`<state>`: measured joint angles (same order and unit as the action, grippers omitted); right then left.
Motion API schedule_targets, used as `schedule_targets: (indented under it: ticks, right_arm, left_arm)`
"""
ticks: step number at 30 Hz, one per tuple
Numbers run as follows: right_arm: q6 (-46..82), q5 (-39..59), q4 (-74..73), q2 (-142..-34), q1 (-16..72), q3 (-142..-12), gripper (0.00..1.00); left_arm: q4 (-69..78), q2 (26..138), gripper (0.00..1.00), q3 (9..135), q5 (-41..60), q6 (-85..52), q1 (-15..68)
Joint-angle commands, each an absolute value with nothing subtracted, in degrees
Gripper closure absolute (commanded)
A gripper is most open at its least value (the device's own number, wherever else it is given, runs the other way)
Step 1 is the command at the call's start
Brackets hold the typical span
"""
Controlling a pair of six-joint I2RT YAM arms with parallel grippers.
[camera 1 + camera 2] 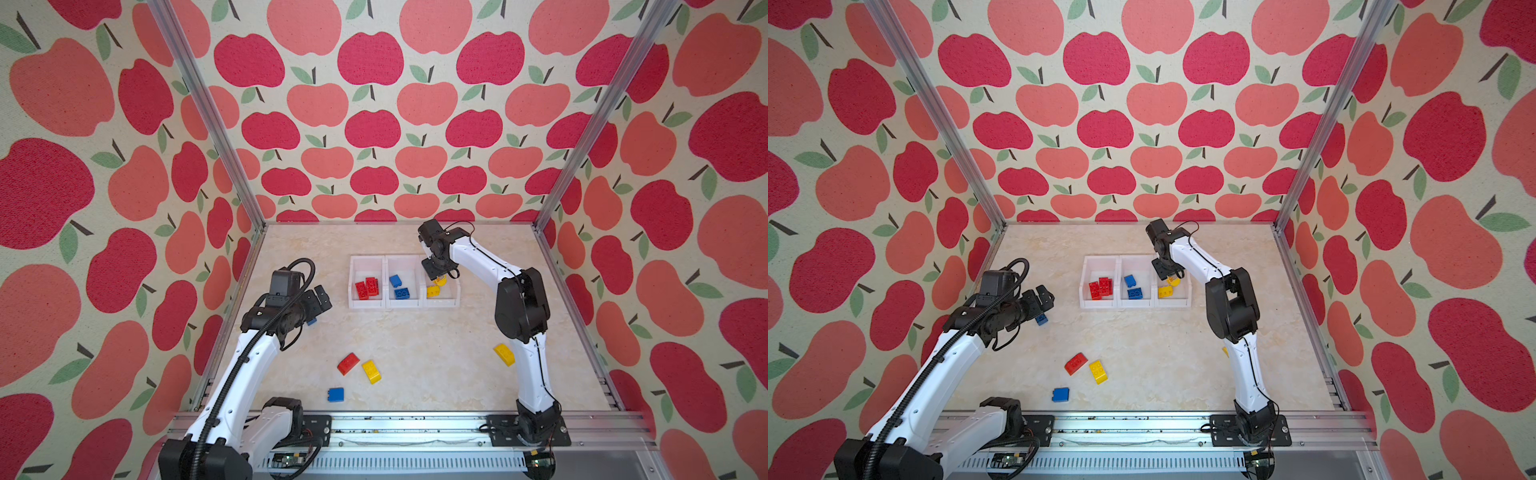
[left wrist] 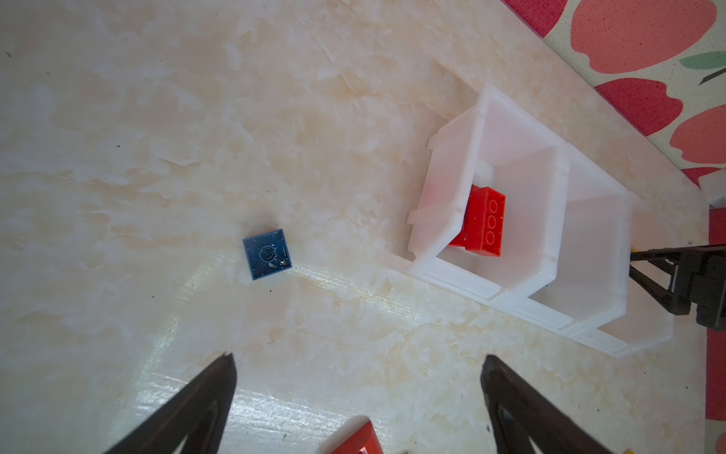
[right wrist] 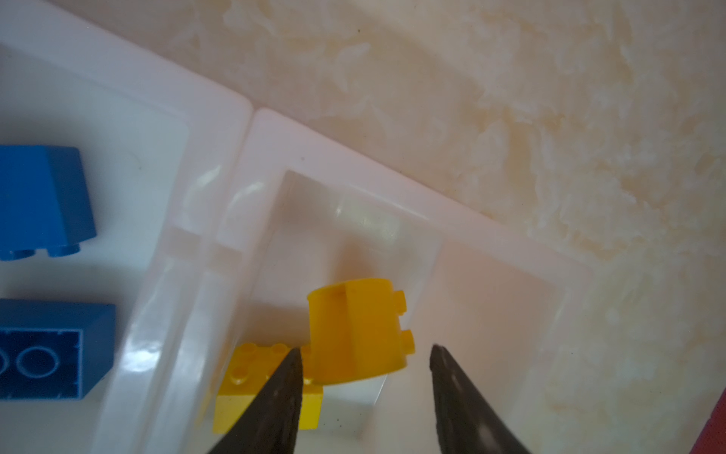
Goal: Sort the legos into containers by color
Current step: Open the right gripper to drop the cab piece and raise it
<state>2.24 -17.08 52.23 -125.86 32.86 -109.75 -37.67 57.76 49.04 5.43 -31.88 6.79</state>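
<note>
Hovers over the containers' (image 1: 415, 306) yellow end bin with right claw (image 3: 365, 350) parted, rounded yellow piece (image 3: 353, 326) loose between its tips. Hangs left of the containers with left claw (image 2: 358, 357) spread wide above a blue brick (image 2: 267, 254) on the bench (image 2: 157, 137).

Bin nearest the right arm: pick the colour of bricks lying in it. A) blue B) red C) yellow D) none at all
C: the bin at that end of the row holds a yellow brick and a rounded yellow piece, while the red bricks and blue bricks lie in the other two.
</note>
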Motion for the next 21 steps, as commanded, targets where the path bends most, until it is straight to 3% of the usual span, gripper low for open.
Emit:
schedule_targets:
  ticks: [1,21]
  right_arm:
    - [3.6,-17.03,54.14,-122.84,32.6,-108.75,0.41]
    - [10.23,-14.61,54.58,-110.8,32.68,-99.49,0.4]
  left_arm:
    - [-38.5,57.48,0.01,49.66,5.58,-31.4,6.7]
    - [-37.62,57.92,0.01,49.66,6.64,-31.29,6.75]
